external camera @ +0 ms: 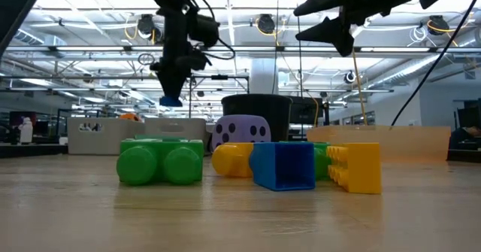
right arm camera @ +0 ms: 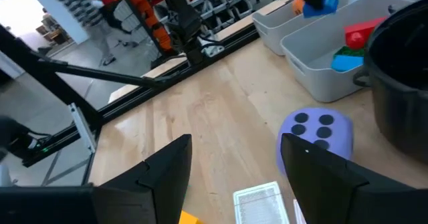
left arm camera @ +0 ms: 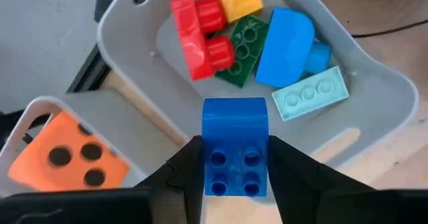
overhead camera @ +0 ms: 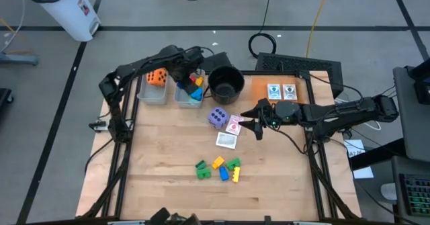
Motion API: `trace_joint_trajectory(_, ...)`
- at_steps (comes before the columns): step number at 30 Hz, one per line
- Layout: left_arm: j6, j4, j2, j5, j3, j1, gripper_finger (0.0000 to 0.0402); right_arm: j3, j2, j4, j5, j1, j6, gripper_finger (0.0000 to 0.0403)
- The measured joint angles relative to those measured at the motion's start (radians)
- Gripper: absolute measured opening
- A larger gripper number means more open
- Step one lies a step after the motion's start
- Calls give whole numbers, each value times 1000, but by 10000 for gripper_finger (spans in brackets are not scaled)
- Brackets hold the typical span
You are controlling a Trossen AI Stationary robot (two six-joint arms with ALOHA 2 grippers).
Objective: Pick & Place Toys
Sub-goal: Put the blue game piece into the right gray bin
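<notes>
**A:** Blocks nearest you lie loose on the table: green, yellow and blue, none picked yet. Past them sit two cards and the purple die.

**B:** And your right gripper?

**A:** It hovers just beside those cards with its fingers apart and nothing between them. It looks to be waiting.

**B:** What is in hand, then?

**A:** A drop, I'd judge. Your left gripper is clamped on a blue block, held above the bin that already has red, green, yellow and blue pieces. The orange die sits in the neighbouring bin.

**B:** Next move?

**A:** You'd spread those fingers over the bin's middle, clear of the rim, then lift straight up before you head back for the loose blocks.
</notes>
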Motion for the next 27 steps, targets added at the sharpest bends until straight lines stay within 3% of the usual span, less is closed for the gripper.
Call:
trace_joint_trajectory(12,-2,81,125,39,0,-3,138,0,0,-14,0,-59,0,226)
trace_joint_trajectory(27,-25,190,125,63,-54,-27,138,0,0,-23,0,-62,0,226)
